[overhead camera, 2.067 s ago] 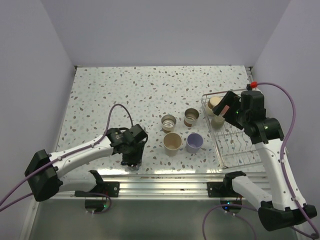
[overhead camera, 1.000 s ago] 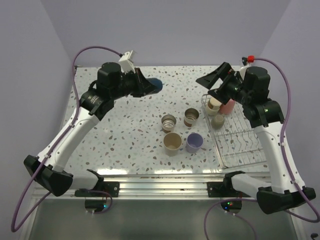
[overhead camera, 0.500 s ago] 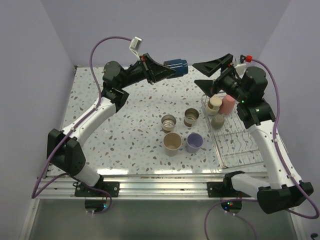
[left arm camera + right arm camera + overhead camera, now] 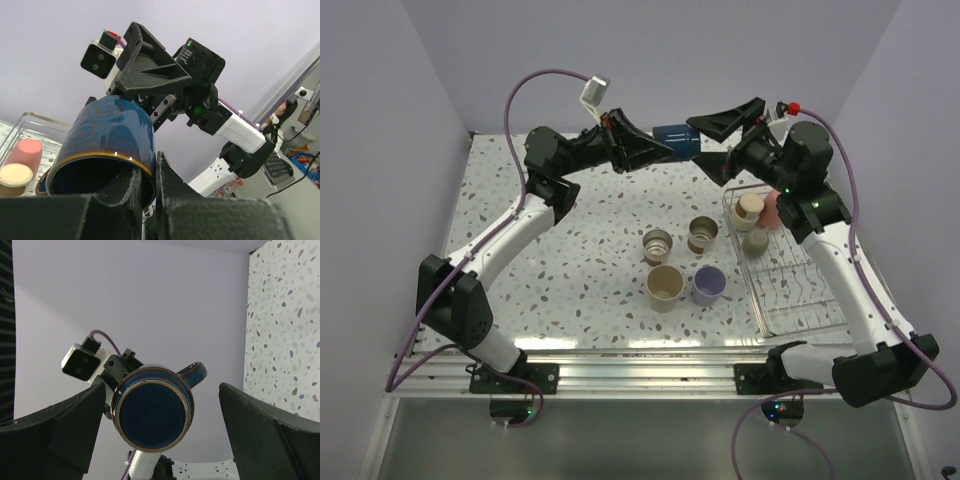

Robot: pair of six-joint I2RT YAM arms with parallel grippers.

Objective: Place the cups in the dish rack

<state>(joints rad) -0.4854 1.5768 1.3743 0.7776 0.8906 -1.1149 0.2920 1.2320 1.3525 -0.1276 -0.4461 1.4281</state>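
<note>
Left gripper (image 4: 660, 150) is raised high in the upper middle of the top view and clamped on the dark blue cup (image 4: 677, 140). In the left wrist view one fingertip sits inside the rim and the other outside, pinching the wall. The cup is off the table and lies roughly on its side, with its base turned to the right of the frame. Its glaze shows paler blue swirls and a thin tan band at the rim, and it carries no lettering. Right gripper (image 4: 702, 142) faces it from the right with jaws spread wide, one above and one below the cup's base. In the right wrist view the round base sits between the two fingers (image 4: 75, 425) with the handle up and to the right. There is a clear gap on the right side, and I cannot tell whether there is contact on the left. The black housing on the right wrist (image 4: 200, 55) bears small pale print that is too small to read. On the speckled table (image 4: 520, 220), below centre, stand a steel cup (image 4: 658, 243), a second metal cup (image 4: 703, 235), a tan cup (image 4: 664, 285) and a lavender cup (image 4: 709, 285). The dish rack (image 4: 800, 290) is at the right of the frame. Two tan cups (image 4: 750, 208) (image 4: 755, 240) and a pink cup (image 4: 772, 208) sit at its far end.
</note>
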